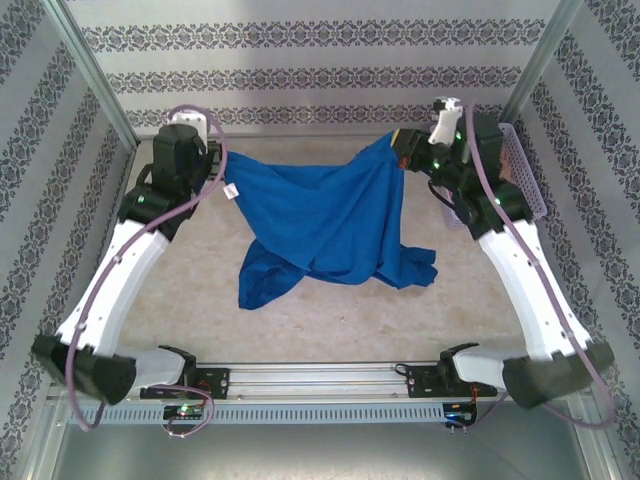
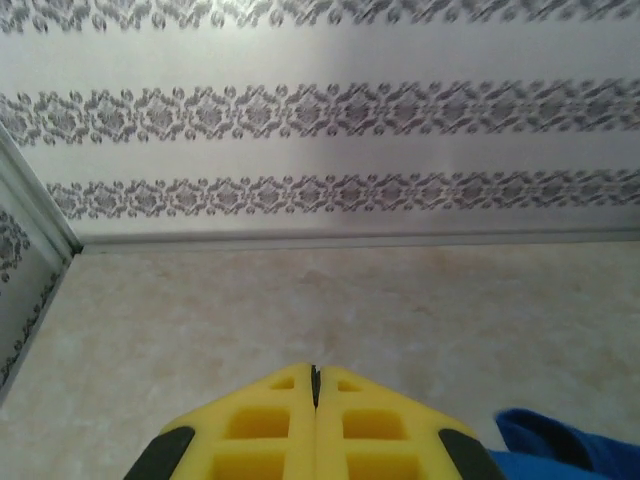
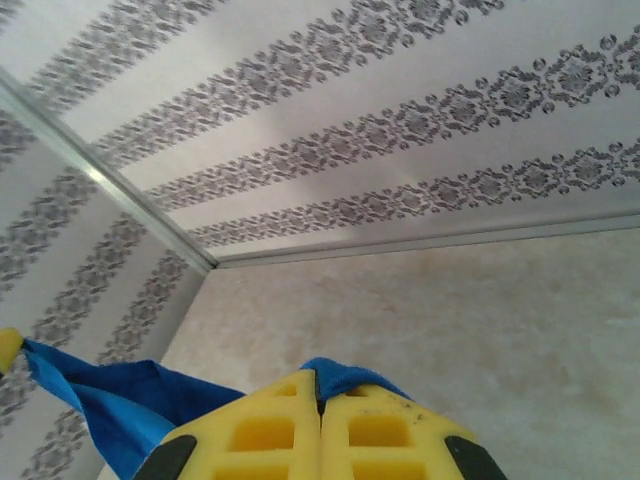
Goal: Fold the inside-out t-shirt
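The inside-out t-shirt point(image 1: 320, 215) is royal blue and hangs stretched between my two grippers at the far side of the table. Its lower part lies crumpled on the beige tabletop point(image 1: 330, 325). My left gripper point(image 1: 222, 184) is shut on the shirt's left edge, next to a small white tag point(image 1: 232, 190). In the left wrist view the yellow fingers point(image 2: 280, 420) are pressed together at the left gripper point(image 2: 315, 372), with blue cloth point(image 2: 560, 445) at the lower right. My right gripper point(image 1: 400, 148) is shut on the other raised edge. Blue fabric point(image 3: 350, 376) bulges from the tips of the right gripper point(image 3: 320, 378).
A lavender mesh basket point(image 1: 522, 165) stands at the far right behind the right arm. Patterned walls point(image 1: 320, 70) close in the back and both sides. A metal rail point(image 1: 320, 380) with the arm bases runs along the near edge.
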